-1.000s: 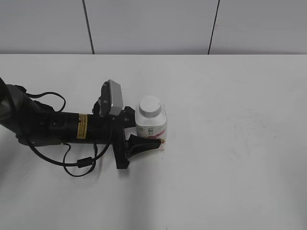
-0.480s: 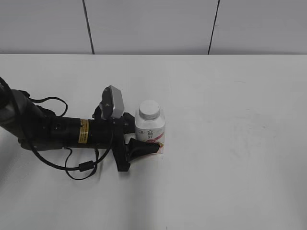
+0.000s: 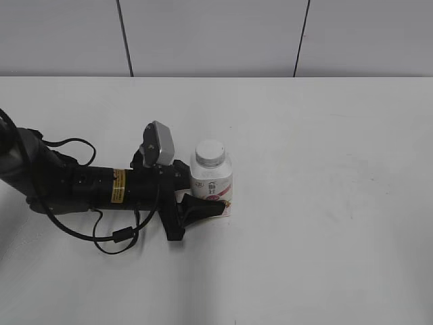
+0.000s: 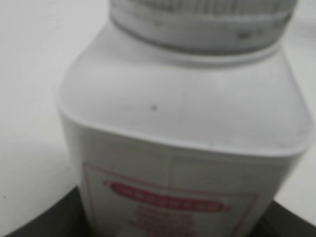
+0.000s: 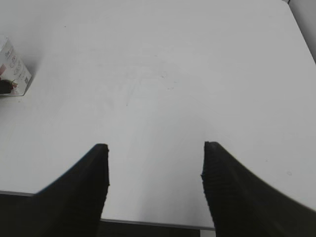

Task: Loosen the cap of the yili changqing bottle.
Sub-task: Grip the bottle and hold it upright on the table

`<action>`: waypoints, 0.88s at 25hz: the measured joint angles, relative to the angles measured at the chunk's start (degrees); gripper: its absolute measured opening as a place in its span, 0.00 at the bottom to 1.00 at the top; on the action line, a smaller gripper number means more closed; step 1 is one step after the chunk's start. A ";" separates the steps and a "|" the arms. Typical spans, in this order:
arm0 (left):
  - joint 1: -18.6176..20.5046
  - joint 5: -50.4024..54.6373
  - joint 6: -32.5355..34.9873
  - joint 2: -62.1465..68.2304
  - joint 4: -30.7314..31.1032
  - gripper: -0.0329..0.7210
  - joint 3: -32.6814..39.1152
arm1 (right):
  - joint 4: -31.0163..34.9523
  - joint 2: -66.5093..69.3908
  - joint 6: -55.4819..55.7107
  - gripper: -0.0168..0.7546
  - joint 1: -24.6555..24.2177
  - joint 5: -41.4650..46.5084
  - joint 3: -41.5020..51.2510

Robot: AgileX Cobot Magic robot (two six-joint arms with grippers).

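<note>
A: Item one, the yili changqing bottle [image 3: 212, 183]. Location?

B: Upright on the white table [image 3: 338, 203], a little left of centre in the exterior view. Squat white body, pink-red label facing the camera. Contents cannot be told; the plastic is opaque.

A: Closure?

B: The cap [image 3: 210, 153], white and round, sits on the neck at the bottle's twelve o'clock. In the left wrist view its ribbed edge [image 4: 202, 15] runs along the top of the frame, with the bottle's shoulder [image 4: 182, 98] and a blurred red label panel below it.

A: Item two, the left gripper [image 3: 196, 193]?

B: Lying low along the table, reaching in from the bottle's nine o'clock. Its jaws stand around the lower body; one dark finger [image 3: 201, 207] presses the front of the label near the base, the other is hidden behind the bottle. It is pinching the bottle.

A: Item three, the right gripper [image 5: 154, 170]?

B: Seen only in its own wrist view. Two dark fingers spread well apart, nothing between them, bare table beneath. The bottle's corner [image 5: 14, 69] shows at about ten o'clock from it, well apart.

A: Other fittings?

B: A grey camera block [image 3: 158, 143] on the left arm's wrist, and a black cable [image 3: 115, 233] looping beneath that arm.
</note>
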 joint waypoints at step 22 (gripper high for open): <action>0.00 -1.05 -0.75 0.00 4.75 0.59 -0.28 | 0.15 0.00 0.00 0.64 0.00 0.00 0.00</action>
